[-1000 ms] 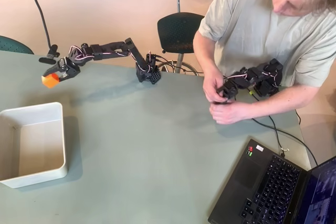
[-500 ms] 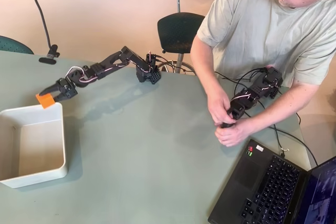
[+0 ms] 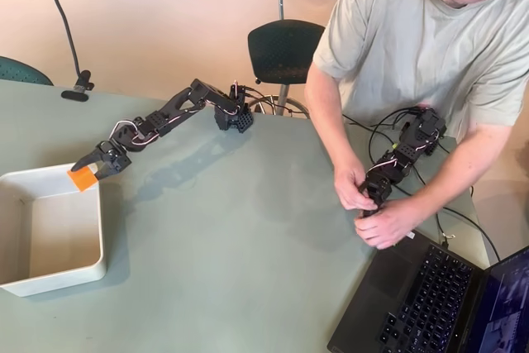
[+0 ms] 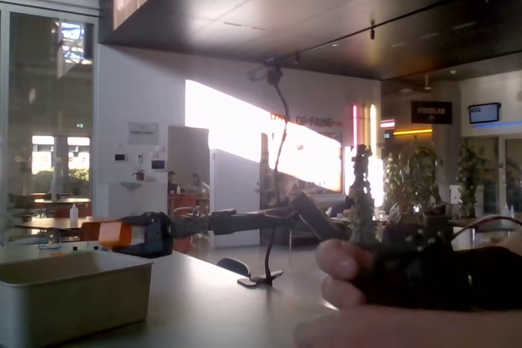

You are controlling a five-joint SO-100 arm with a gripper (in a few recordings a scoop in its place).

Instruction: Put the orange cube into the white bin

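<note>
In the overhead view the black two-finger gripper sits at the left of the frame, at the end of the dark jointed robot arm that stretches leftward and downward from its base near the upper middle. The fingers are closed around the small bright orange plastic cube, which sticks out beyond their tips. The cube hangs right over the top right corner of the large shallow white rectangular plastic bin, which lies at the lower left of the frame on the pale grey-green tabletop; from above, the cube overlaps the bin's thick rim.

In the fixed view, low and level with the table, the gripper appears at the left of the frame, with the cube held clear above the bin, whose pale side wall fills the lower left corner. The arm runs out horizontally from the middle of the picture.

In the overhead view a person in a light grey-green T-shirt leans in from the upper right, and a dark open laptop rests at the lower right corner of the table. A dark mesh-backed chair stands behind the table at top centre
</note>
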